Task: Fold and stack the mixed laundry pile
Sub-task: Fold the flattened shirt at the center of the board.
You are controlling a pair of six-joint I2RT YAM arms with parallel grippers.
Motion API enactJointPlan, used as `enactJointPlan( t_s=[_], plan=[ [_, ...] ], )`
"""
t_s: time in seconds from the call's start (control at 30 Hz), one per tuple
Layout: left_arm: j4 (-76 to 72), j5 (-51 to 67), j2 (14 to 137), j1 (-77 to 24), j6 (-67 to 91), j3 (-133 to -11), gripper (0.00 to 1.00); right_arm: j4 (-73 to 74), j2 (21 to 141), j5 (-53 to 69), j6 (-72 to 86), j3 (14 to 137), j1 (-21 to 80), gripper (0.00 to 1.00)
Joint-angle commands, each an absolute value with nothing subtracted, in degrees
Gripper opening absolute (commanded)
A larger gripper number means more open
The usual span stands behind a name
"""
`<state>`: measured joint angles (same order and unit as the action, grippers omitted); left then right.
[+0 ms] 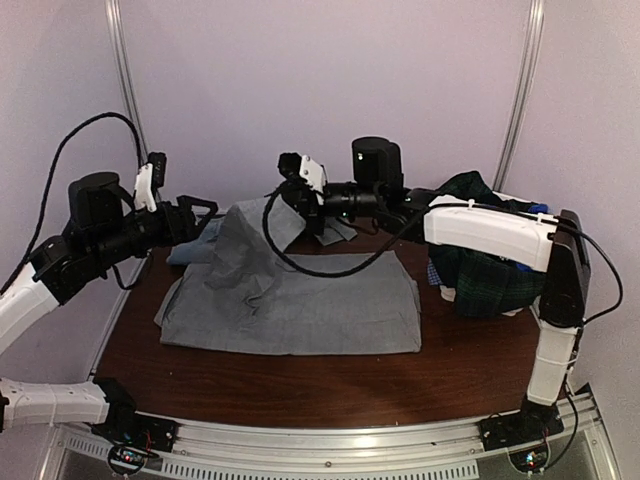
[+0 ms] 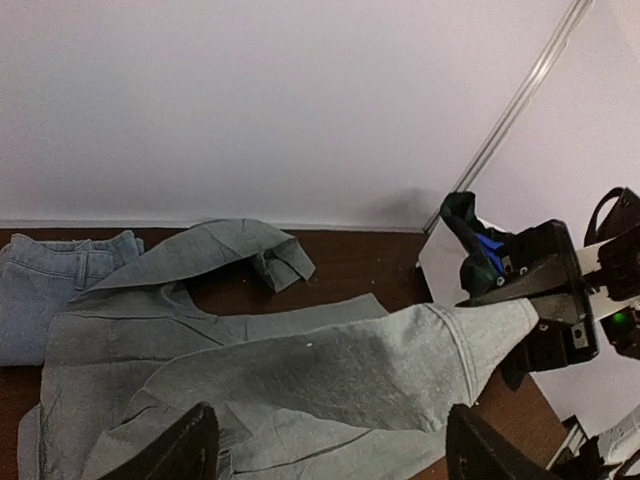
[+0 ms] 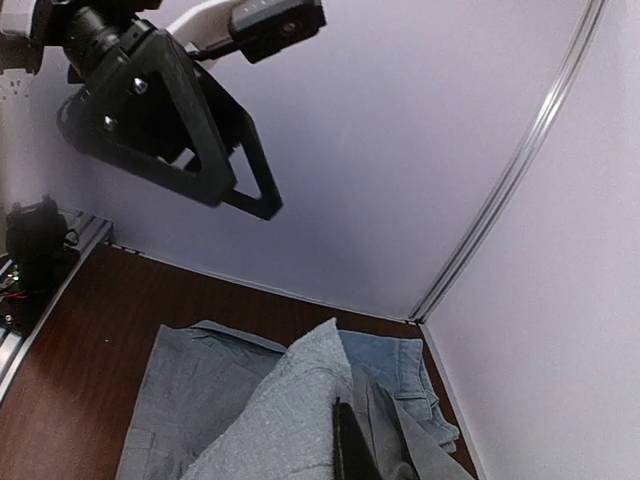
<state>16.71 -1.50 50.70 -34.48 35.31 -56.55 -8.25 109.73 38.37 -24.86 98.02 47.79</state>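
Where the table (image 1: 300, 385) runs nearest my bases, its brown top borders the grey garment (image 1: 300, 300), spread flat just beyond, presumably so it can be folded. Farther on, my right pincer (image 1: 318, 222) is clamped on one sleeve cuff of that garment, holding it raised above the body (to carry a fold across, I judge). At far left my left pincer (image 1: 203, 213) stands with jaws wide apart, gripping nothing, near the folded blue-grey stack (image 1: 190, 252). The mixed laundry pile (image 1: 490, 270), mostly dark plaid, sits heaped at far right, well apart from that stack.
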Motion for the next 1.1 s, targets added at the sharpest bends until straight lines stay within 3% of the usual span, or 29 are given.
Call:
enactJointPlan(
  t_s=[0.0,0.13,0.3,0.47,0.53,0.73,0.83,0.93,1.0,1.07],
  plan=[
    [16.6,11.0,52.7,-34.3,21.4,-55.0,0.82,-6.1,103.7,46.0,-33.5,92.1,50.8,0.0],
    [15.2,15.4,54.1,-34.3,14.8,-55.0,0.82,-5.6,100.9,46.2,-34.3,88.1,51.9,0.01],
    [15.3,29.8,57.8,-34.3,6.6,-55.7,0.82,-4.5,98.8,44.7,-37.2,85.3,54.0,0.01],
    [15.3,37.7,61.7,-34.3,6.8,-55.7,0.77,-4.1,98.4,43.0,-38.9,84.5,54.5,0.0],
    [14.7,40.5,62.2,-34.3,7.1,-55.3,0.71,-4.3,98.2,42.4,-39.5,84.0,54.7,0.0],
    [14.7,45.2,61.4,-34.3,5.3,-54.6,0.33,-6.1,97.6,40.7,-40.5,82.6,54.9,0.0],
    [15.4,46.4,61.4,-34.3,4.8,-54.7,0.3,-7.1,97.0,39.5,-41.3,82.1,55.0,0.0],
    [16.4,45.6,61.8,-34.2,4.7,-55.1,0.32,-7.8,96.3,38.8,-42.0,81.6,55.1,0.0],
    [17.5,42.4,62.1,-34.3,4.9,-55.4,0.51,-8.0,95.9,38.5,-42.5,81.3,55.2,0.0],
    [17.9,40.3,62.2,-34.3,5.1,-55.4,0.59,-7.6,95.8,38.3,-43.1,81.3,55.4,0.0]
  ],
)
